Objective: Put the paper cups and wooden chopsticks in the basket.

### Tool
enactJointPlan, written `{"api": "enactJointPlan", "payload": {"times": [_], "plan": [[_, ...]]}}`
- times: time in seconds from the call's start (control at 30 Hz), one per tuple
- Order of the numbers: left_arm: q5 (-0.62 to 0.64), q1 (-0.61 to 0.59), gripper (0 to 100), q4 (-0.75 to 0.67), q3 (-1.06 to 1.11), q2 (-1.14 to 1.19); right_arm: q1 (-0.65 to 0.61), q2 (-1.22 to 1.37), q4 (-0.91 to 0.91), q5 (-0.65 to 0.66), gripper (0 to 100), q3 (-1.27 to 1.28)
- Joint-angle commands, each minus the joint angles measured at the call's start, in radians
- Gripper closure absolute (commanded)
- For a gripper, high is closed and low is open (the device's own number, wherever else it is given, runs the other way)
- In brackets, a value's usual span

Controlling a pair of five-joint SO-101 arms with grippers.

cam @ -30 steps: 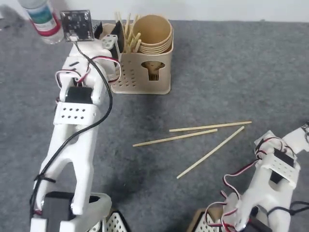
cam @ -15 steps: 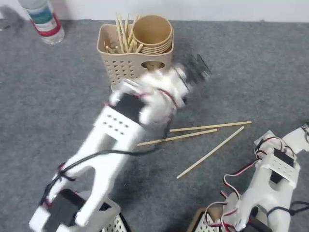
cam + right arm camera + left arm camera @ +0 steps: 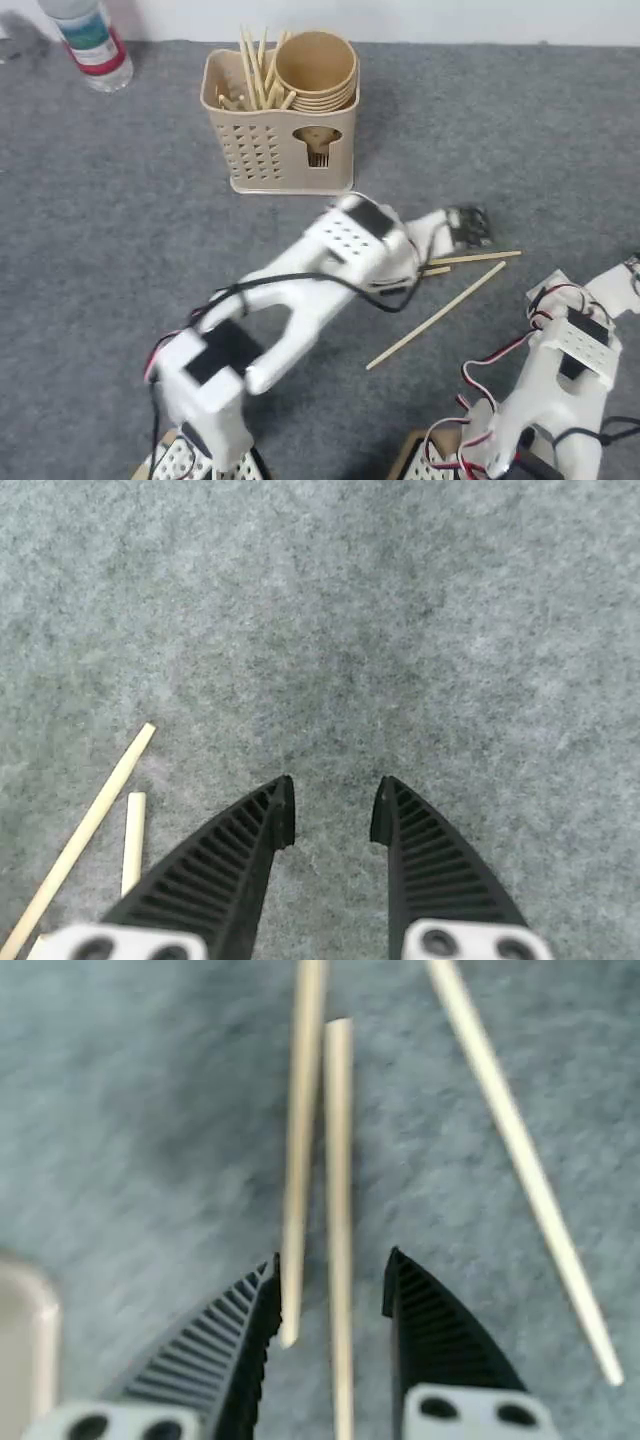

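Observation:
The beige basket [image 3: 280, 150] stands at the back of the grey carpet and holds a stack of paper cups [image 3: 316, 68] and several wooden chopsticks [image 3: 252, 70]. Three loose chopsticks lie on the carpet at the right: one [image 3: 478, 258], one [image 3: 436, 316], and a third partly under the left arm [image 3: 345, 250]. My left gripper [image 3: 333, 1265] hangs open just over them, with one chopstick [image 3: 338, 1190] running between its fingers and a second [image 3: 300, 1130] beside one fingertip. The third chopstick [image 3: 520, 1160] lies apart. My right gripper [image 3: 332, 805] is open over bare carpet, chopstick ends [image 3: 95, 815] nearby.
A plastic bottle [image 3: 90, 40] with a red label stands at the back left corner. The right arm [image 3: 565, 370] sits folded at the front right. Open carpet stretches across the left side and behind the loose chopsticks.
The left arm has swung from the basket's left side across to the right and come down over the loose chopsticks. The right arm has kept still.

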Motion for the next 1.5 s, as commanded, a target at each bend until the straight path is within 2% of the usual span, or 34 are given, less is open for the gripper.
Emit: {"api": "enactJointPlan", "payload": {"times": [0.0,0.43,0.53,0.7,0.87,1.07,1.23,1.47], "plan": [[-0.012,0.011,83,0.058,-0.183,0.115,-0.008,-0.031,-0.013,0.012,85.8,-0.046],[-0.012,0.008,83,0.39,-0.739,0.523,-0.035,-0.033,-0.008,0.014,85.8,-0.046],[-0.012,0.008,86,0.437,-0.803,0.578,-0.035,-0.033,-0.008,0.014,85.8,-0.046],[-0.012,0.02,99,0.476,-0.857,0.614,-0.035,-0.033,-0.008,0.014,85.8,-0.046],[-0.012,0.044,99,0.477,-0.857,0.614,-0.035,-0.033,-0.008,0.014,85.8,-0.046],[0.008,0.06,99,0.56,-0.898,0.508,-0.033,-0.033,-0.008,0.014,85.8,-0.046],[0.08,0.009,99,0.606,-0.928,0.278,-0.033,-0.033,-0.008,0.014,85.8,-0.046],[0.118,-0.063,99,0.605,-0.766,-0.087,-0.03,-0.033,-0.008,0.014,85.8,-0.044]]}}
